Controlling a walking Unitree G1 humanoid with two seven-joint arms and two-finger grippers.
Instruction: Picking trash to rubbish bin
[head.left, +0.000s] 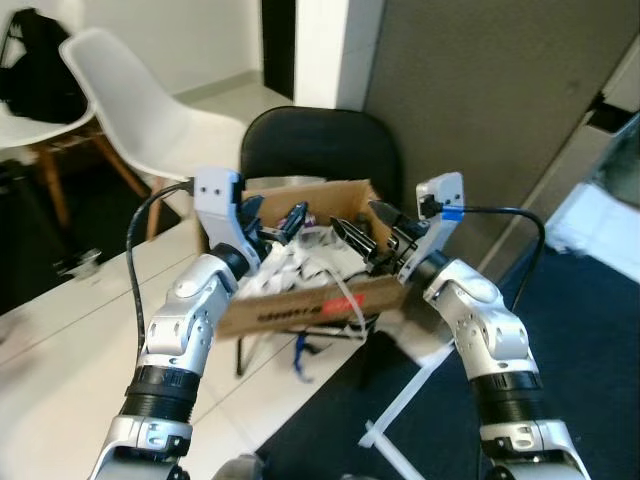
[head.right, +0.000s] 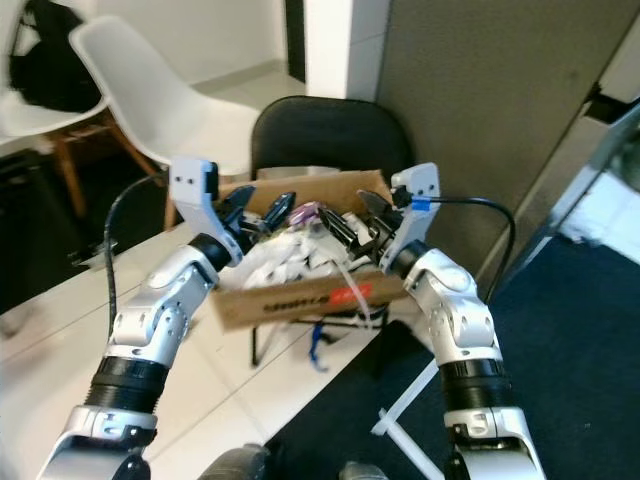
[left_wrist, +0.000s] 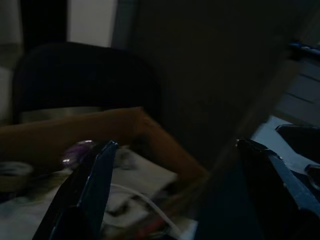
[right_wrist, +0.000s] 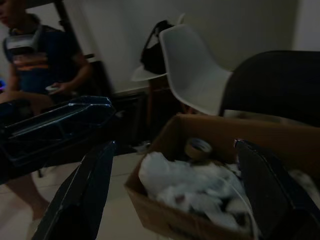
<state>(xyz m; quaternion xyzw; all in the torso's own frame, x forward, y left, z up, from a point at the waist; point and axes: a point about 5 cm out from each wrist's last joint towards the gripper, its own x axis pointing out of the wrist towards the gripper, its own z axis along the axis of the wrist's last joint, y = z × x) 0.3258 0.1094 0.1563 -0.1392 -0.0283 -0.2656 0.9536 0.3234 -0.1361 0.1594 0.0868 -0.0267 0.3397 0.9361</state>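
Note:
A cardboard box (head.left: 300, 306) with a red label stands on a black chair (head.left: 320, 145). It holds crumpled white paper (head.left: 300, 265), a tape roll (right_wrist: 198, 148) and a purple scrap (left_wrist: 77, 152). My left gripper (head.left: 275, 218) hovers over the box's left side, open with nothing between its fingers (left_wrist: 95, 185). My right gripper (head.left: 366, 228) hovers over the right side, pointing in at the paper, also open and empty, its fingers (right_wrist: 265, 185) spread wide. I cannot tell whether either gripper touches the trash.
A grey partition (head.left: 480, 100) stands behind the chair on the right. A white chair (head.left: 140, 100) and a black backpack (head.left: 35, 65) are at the back left. A person (right_wrist: 35, 55) is to the left of the box. A white strip (head.left: 400, 400) lies on dark carpet.

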